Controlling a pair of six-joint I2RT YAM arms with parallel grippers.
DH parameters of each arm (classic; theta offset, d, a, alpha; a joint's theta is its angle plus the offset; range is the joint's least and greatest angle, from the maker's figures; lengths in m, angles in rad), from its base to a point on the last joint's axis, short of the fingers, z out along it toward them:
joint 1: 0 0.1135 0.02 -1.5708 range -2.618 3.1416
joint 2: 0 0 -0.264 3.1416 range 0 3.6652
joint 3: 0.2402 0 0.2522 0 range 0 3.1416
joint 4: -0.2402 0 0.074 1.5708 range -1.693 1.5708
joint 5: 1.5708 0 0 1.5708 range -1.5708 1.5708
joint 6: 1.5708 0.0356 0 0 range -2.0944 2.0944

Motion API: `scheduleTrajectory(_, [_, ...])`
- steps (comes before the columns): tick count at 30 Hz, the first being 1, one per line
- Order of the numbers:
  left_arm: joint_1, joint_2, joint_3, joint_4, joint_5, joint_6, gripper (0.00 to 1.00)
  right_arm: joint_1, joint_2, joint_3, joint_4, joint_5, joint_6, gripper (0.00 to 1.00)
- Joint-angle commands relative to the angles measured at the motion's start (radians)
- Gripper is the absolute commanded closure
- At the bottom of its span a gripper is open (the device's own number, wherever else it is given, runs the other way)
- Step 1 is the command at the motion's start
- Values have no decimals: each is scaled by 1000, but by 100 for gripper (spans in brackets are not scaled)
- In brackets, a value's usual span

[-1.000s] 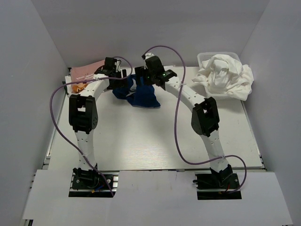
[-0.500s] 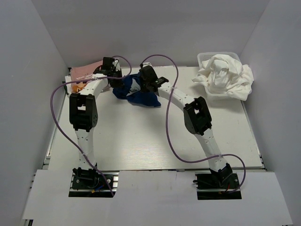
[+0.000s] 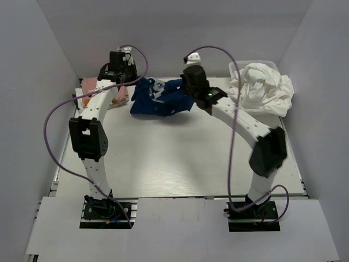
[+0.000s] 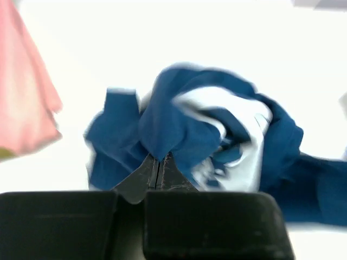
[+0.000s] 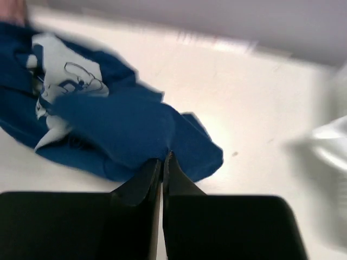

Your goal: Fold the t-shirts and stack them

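Note:
A crumpled navy blue t-shirt (image 3: 161,101) with a white printed patch hangs over the back middle of the table. It is strung between both grippers. My left gripper (image 4: 158,157) is shut on a fold at the navy t-shirt's (image 4: 173,124) left end. The right gripper (image 5: 164,154) is shut on an edge at the right end of this t-shirt (image 5: 114,130). In the top view the left gripper (image 3: 135,87) and right gripper (image 3: 185,90) stand apart over the cloth. A pink t-shirt (image 3: 92,87) lies at the back left, and its edge (image 4: 24,97) shows in the left wrist view. White t-shirts (image 3: 262,87) are heaped at the back right.
A white mesh basket (image 3: 238,66) under the white heap stands at the back right corner. Something orange (image 3: 87,101) lies beside the pink cloth. White walls close in the table (image 3: 180,158) on three sides. Purple cables loop over both arms.
Both grippers went from open to shut on the navy t-shirt. The arms then rose and drew apart, the right one swinging right, so the cloth is spread wider.

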Motion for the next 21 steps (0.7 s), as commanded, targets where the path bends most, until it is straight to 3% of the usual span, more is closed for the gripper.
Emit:
scheduleTrajectory(1, [3, -182, 114, -13, -72, -6, 100, -7, -245, -58, 198, 105, -116, 100])
scheduleTrajectory(6, [-9, -396, 125, 4, -119, 23, 100, -4, -485, -128, 297, 209, -216, 100])
scheduleTrajectory(11, [-9, -659, -11, 108, -107, 3, 100, -7, -682, -159, 328, 254, -249, 100])
scheduleTrajectory(14, [-9, -829, -129, 177, -26, -21, 100, -7, -762, -164, 287, 219, -233, 100])
scheduleTrajectory(17, [-9, -873, -174, 220, 52, -72, 100, -7, -770, -138, 173, 256, -192, 100])
scheduleTrajectory(21, [-9, -795, -146, 110, 114, -129, 100, -17, -710, -113, 9, 406, -111, 100])
